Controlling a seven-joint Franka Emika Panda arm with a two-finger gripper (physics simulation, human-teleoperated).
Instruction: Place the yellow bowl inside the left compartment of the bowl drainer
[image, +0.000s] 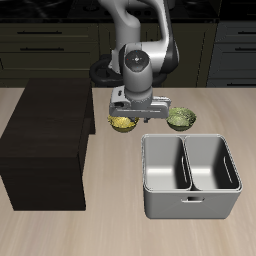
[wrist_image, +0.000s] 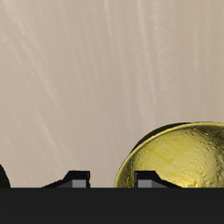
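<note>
The yellow bowl (image: 121, 124) sits on the table behind the bowl drainer (image: 147, 188), a grey tub with two deep wells and a small front handle. My gripper (image: 134, 114) hovers just above the bowl, open, with nothing held. In the wrist view the yellow bowl (wrist_image: 185, 157) shows its golden patterned inside. One finger (wrist_image: 149, 179) overlaps its rim and the other finger (wrist_image: 79, 180) is over bare table. The gripper (wrist_image: 114, 181) straddles the bowl's edge. Both wells of the drainer hold nothing.
An olive-green bowl (image: 181, 119) of like size sits beside the yellow one, behind the middle of the drainer. A dark brown cabinet block (image: 45, 145) stands close beside the yellow bowl and the drainer. Dark kitchen cupboards run along the back.
</note>
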